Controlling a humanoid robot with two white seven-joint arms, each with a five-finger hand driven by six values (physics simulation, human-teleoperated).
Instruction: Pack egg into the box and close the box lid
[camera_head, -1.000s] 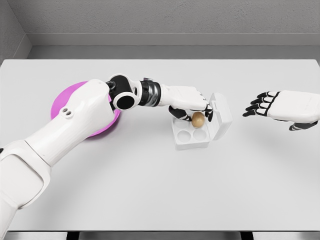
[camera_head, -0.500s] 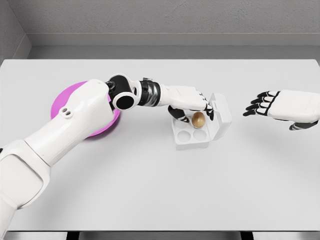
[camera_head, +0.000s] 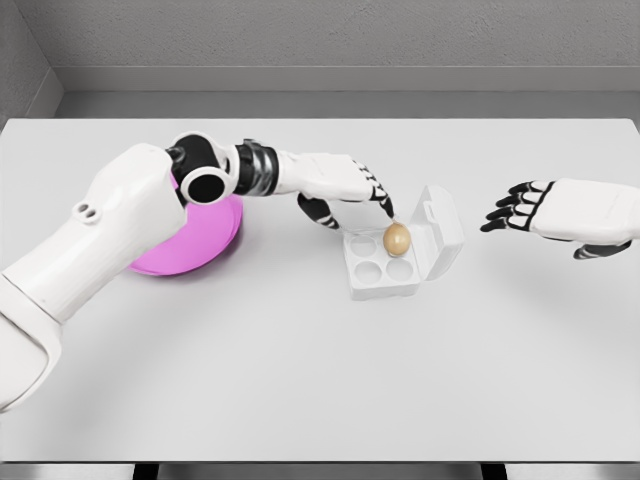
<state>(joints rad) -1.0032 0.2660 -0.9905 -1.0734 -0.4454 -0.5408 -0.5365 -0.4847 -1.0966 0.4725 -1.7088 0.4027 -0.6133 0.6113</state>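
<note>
Left hand (camera_head: 345, 190) open, fingers spread just left of egg (camera_head: 397, 239) in box (camera_head: 385, 268); right hand (camera_head: 560, 213) open, well apart

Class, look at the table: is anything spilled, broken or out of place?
Nothing stands out. The egg sits whole in a back cup of the open box, its lid tilted up. The pink plate lies flat.

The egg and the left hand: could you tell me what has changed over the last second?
The left hand has let go of the egg and drawn back left, toward the pink plate. The egg now sits in a back cell of the box. Lid open, right hand hovering: unchanged.
</note>
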